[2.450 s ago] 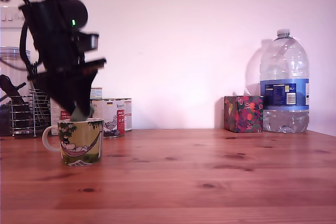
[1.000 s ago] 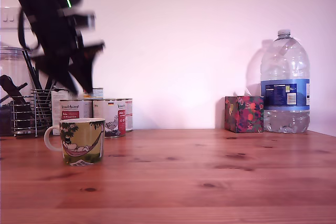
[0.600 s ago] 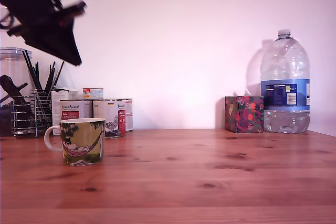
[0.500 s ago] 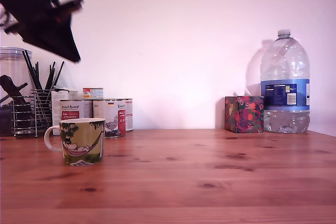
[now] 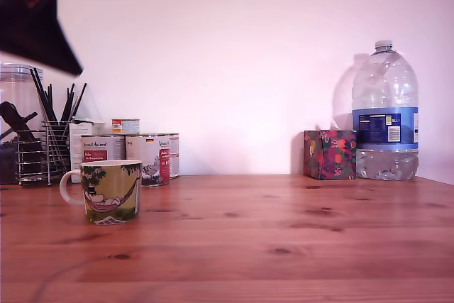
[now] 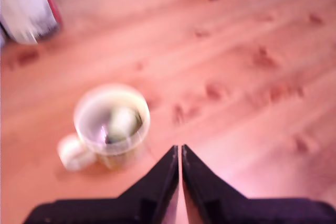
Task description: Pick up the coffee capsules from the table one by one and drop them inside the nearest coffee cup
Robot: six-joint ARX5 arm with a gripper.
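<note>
A pale wall backs the reddish-brown wooden table (image 5: 284,232), its grain dotted with dark knots. In the exterior view the coffee cup (image 5: 108,191) stands toward the left, handle pointing to that view's left, with printed tins (image 5: 145,155) and a wire utensil rack (image 5: 39,150) behind it. A patterned box (image 5: 328,154) and a large water bottle (image 5: 384,111) sit side by side at the right. The gripper (image 5: 42,26) appears there only as a dark blurred shape in the upper left corner, high above the cup. The wrist view, blurred, looks down into the cup (image 6: 111,121) and shows what the side view hides: a pale capsule (image 6: 122,123) lying inside. The gripper (image 6: 180,153) has its two black fingers pressed nearly together, holding nothing.
</note>
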